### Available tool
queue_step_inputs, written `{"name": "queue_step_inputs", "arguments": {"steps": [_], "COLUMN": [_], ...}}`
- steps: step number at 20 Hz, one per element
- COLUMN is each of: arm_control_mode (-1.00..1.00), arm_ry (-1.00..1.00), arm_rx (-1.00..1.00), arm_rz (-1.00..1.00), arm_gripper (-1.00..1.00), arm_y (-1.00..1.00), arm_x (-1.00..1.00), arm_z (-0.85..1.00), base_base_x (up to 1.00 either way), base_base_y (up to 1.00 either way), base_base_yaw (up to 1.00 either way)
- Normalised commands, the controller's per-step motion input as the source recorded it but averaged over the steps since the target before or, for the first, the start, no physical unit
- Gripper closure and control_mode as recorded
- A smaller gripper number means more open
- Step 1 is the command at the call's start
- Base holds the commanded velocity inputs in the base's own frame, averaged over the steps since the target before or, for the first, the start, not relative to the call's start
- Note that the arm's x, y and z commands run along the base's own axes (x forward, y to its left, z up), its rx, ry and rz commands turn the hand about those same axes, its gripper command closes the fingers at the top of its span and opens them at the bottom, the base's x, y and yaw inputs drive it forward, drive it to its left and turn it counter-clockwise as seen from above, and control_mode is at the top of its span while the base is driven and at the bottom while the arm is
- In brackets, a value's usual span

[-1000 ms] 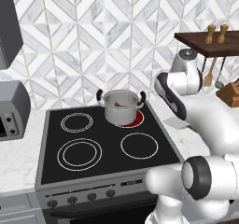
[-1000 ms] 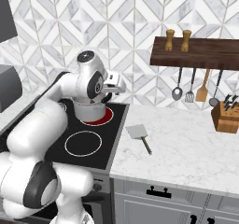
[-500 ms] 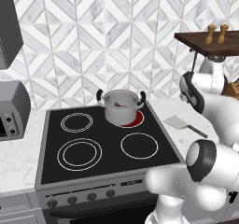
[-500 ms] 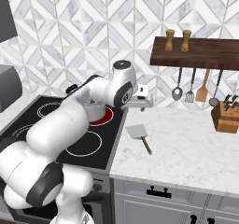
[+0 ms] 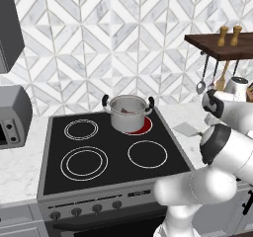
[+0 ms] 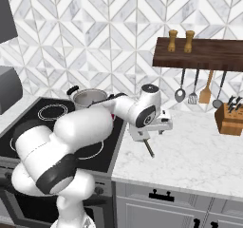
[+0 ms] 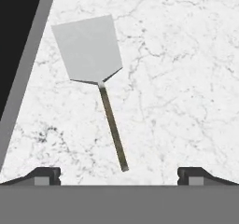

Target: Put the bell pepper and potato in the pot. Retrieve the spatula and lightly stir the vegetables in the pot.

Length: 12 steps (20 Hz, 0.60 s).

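Gripper (image 7: 119,174) above the spatula (image 7: 95,73) on the marble tabletop (image 7: 186,78).
The jaws stand spread wide, holding nothing; the spatula lies flat between and ahead of them, blade toward the stove (image 5: 113,154), thin handle pointing back at the hand. The pot (image 5: 128,113) sits on the glowing rear right burner, something red, likely the bell pepper (image 5: 129,111), inside.
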Motion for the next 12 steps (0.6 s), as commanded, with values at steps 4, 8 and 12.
{"name": "queue_step_inputs", "arguments": {"steps": [4,8,12], "arm_control_mode": [-1.0,-1.0,-1.0], "arm_ry": [0.06,0.03,0.0], "arm_rx": [0.0,0.0,0.0], "arm_rz": [0.17,0.19,0.22], "arm_gripper": [-1.0,-1.0,-1.0], "arm_y": [-0.21,-0.08,0.0], "arm_x": [0.0,-0.16,0.0], "arm_z": [-0.83,-0.62,-0.42], "base_base_x": [0.0,0.0,0.0], "base_base_y": [0.0,0.0,0.0], "base_base_yaw": [0.0,0.0,0.0]}}
